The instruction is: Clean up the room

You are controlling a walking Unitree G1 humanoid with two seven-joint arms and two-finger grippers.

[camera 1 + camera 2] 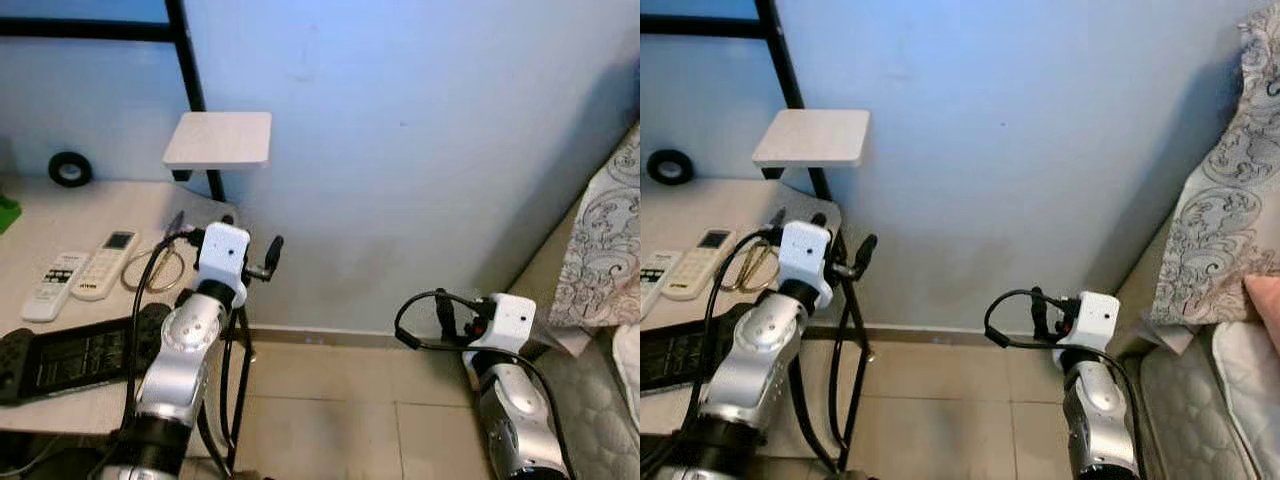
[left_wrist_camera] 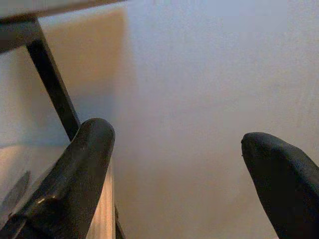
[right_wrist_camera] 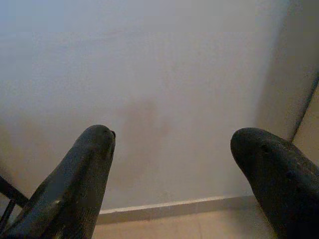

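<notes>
A pale desk (image 1: 70, 222) stands at my left. On it lie two white remote controls (image 1: 105, 265) (image 1: 55, 285), a black handheld console (image 1: 75, 357), a roll of black tape (image 1: 70, 168) and gold-handled scissors (image 1: 165, 268). My left gripper (image 1: 228, 230) is raised over the desk's right corner, open with nothing in it; the left wrist view has its fingers (image 2: 84, 164) wide apart, facing the blue wall. My right gripper (image 1: 455, 312) hangs low over the tiled floor, open too, its fingers (image 3: 89, 164) pointing at the wall and skirting.
A small white shelf (image 1: 220, 138) juts from a black frame post (image 1: 195, 90) above the desk. A bed with a patterned cover (image 1: 610, 250) and a grey mattress (image 1: 600, 410) stands at the right. Beige floor tiles (image 1: 340, 400) lie between desk and bed.
</notes>
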